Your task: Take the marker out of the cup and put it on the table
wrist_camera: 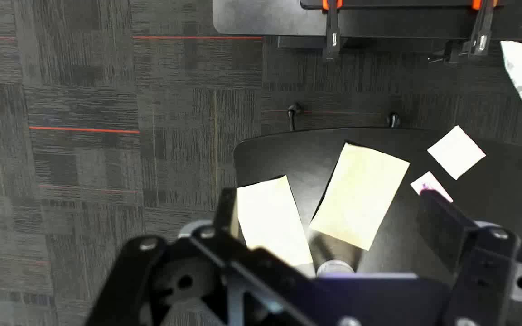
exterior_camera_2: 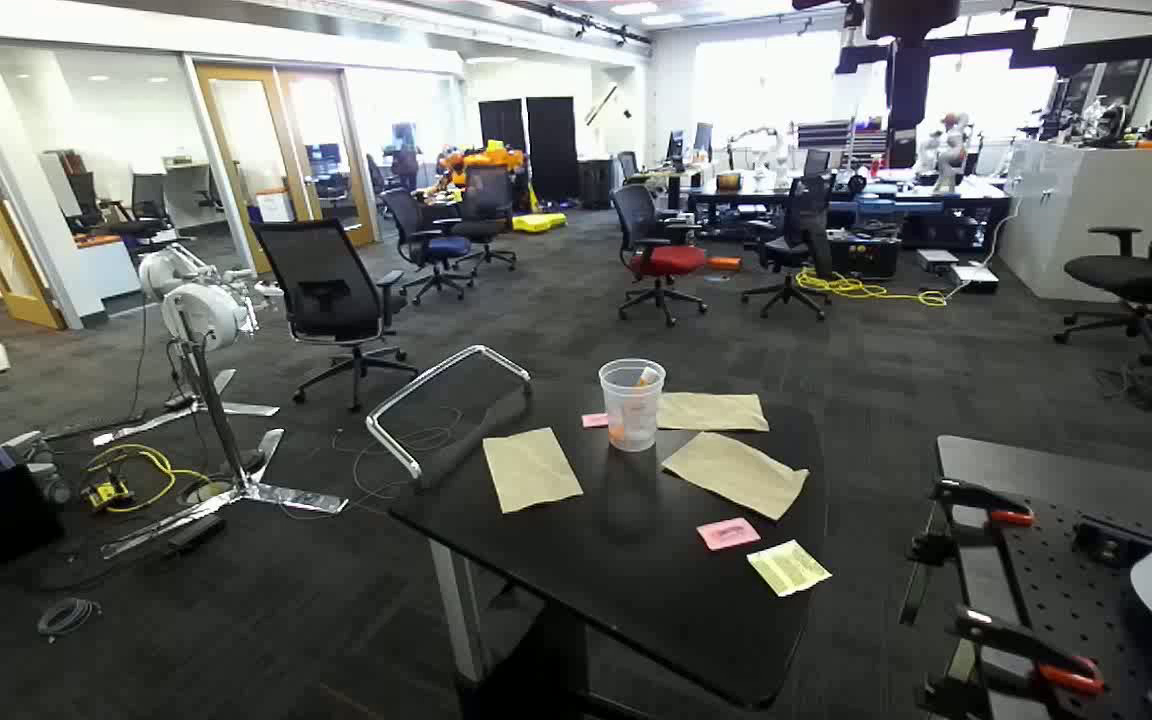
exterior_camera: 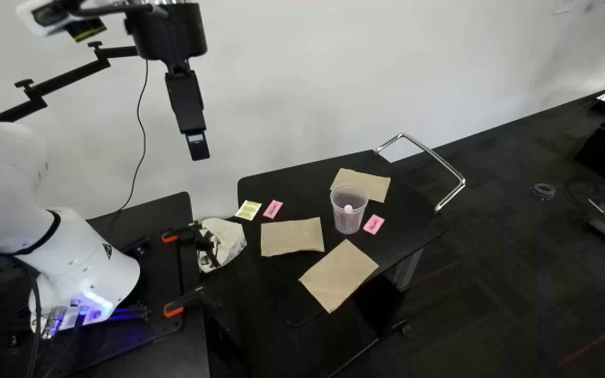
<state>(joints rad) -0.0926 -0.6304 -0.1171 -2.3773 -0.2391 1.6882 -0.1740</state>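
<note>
One gripper (exterior_camera: 198, 147) hangs high in an exterior view, well apart from the cup (exterior_camera: 356, 220), which stands upright on the black table (exterior_camera: 303, 199); the edge-on angle hides the gripper's spread. Work appears to be at its opening step, the approach.

In an exterior view, the marker (exterior_camera_2: 646, 379) leans inside that cup, orange showing low through the see-through wall and again near the rim, with tan papers (exterior_camera_2: 714, 411) and a pink packet (exterior_camera_2: 594, 420) close by. Its upper end seems to offer the best hold, though whether it clears the rim cannot be told.

In the wrist view, two fingers (wrist_camera: 444, 222) stand wide apart, gripping nothing, above the papers; the gripper's body hides most of what looks like the cup. The next move likely calls for swinging out over the cup, coming down with one finger on each side of the marker's upper end, and closing without pinching the rim. A lift along the marker's lean should follow, since a sideways tug could tip the cup, before the marker is laid on a bare patch of table
</note>
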